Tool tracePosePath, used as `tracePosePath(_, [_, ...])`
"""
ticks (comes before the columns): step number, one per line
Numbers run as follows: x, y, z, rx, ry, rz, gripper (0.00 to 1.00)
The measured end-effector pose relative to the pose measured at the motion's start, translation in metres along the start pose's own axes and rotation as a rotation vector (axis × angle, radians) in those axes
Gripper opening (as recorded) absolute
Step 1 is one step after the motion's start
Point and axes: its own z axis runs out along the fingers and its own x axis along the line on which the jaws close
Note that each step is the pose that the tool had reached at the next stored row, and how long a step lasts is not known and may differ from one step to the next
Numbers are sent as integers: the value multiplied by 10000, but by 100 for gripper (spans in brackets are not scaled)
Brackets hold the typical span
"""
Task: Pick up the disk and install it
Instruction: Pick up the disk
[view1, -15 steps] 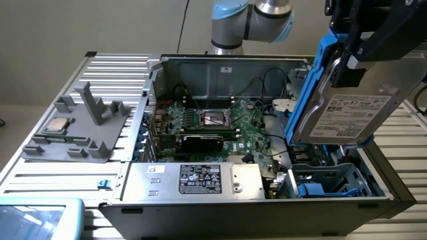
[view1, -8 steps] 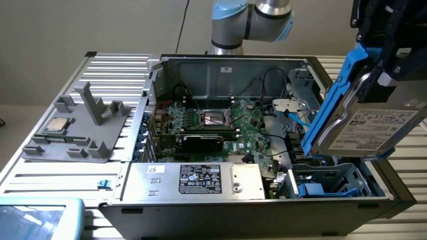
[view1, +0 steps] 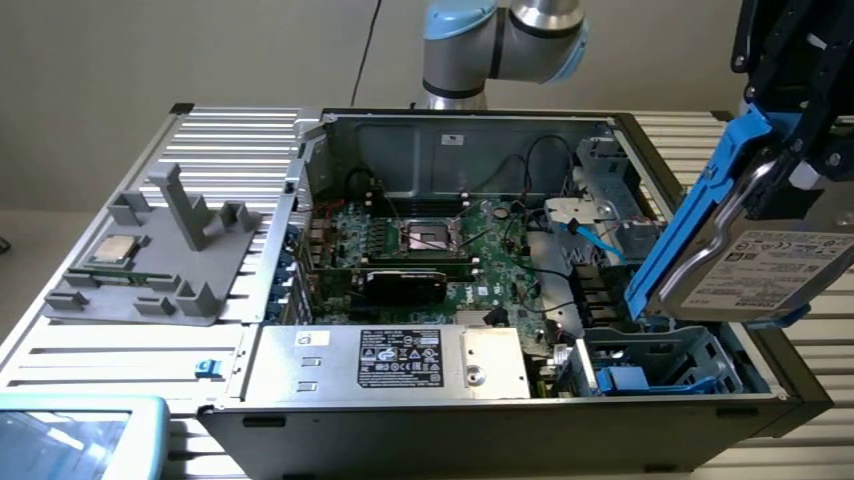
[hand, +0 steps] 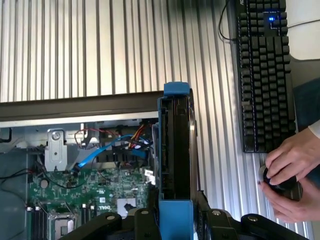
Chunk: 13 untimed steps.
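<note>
I am holding the disk over the open case.
My pincer (hand: 175, 222) is clamping the disk (view1: 761, 265) across its 2 flat sides, blue carrier included, and it is hanging tilted above the drive bay (view1: 667, 360) in the near corner of the computer case (view1: 400, 430), at the exterior view's right. I judge that this tilt is risking the carrier catching the bay's rim, or snagging the blue cable (view1: 597, 238) nearby.

Drive cage (view1: 681, 352) is sitting just below the jaws inside the open computer case (view1: 467, 432). Motherboard (view1: 430, 262) and power-supply box (view1: 400, 360) are lying further off. Processor chip (view1: 114, 252) is resting on grey fixture (view1: 180, 275), well apart.
</note>
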Motion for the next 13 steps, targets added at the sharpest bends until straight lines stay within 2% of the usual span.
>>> tracePosePath(11, [23, -26, 196, 0, -2, -2, 37])
tracePosePath(13, [23, -26, 197, 0, -1, -3, 37])
